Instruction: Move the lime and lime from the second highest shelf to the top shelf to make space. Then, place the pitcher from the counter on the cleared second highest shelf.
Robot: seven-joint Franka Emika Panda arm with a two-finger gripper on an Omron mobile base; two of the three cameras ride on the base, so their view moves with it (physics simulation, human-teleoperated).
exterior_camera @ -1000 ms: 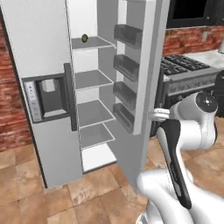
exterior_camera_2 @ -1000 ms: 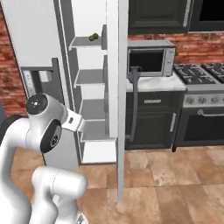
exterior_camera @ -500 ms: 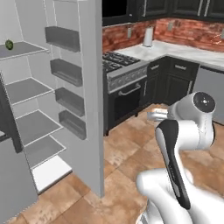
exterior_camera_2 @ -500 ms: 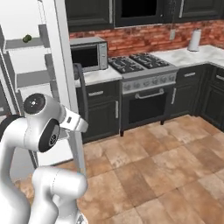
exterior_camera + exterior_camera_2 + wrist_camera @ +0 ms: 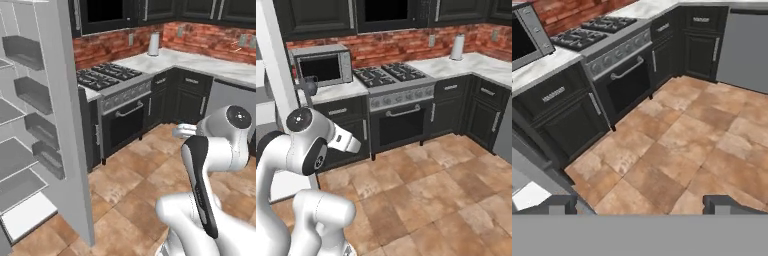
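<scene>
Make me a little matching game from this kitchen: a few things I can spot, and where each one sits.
Things:
1. pitcher
2. microwave
3. paper towel roll
4. oven door

Places:
A. on the far corner of the pale counter, against the brick wall
B. below the stove burners, with a long bar handle
C. on the counter left of the stove, against the brick wall
D. on the counter just in front of the microwave's left end

Pairs: 1-D, 2-C, 3-A, 4-B
</scene>
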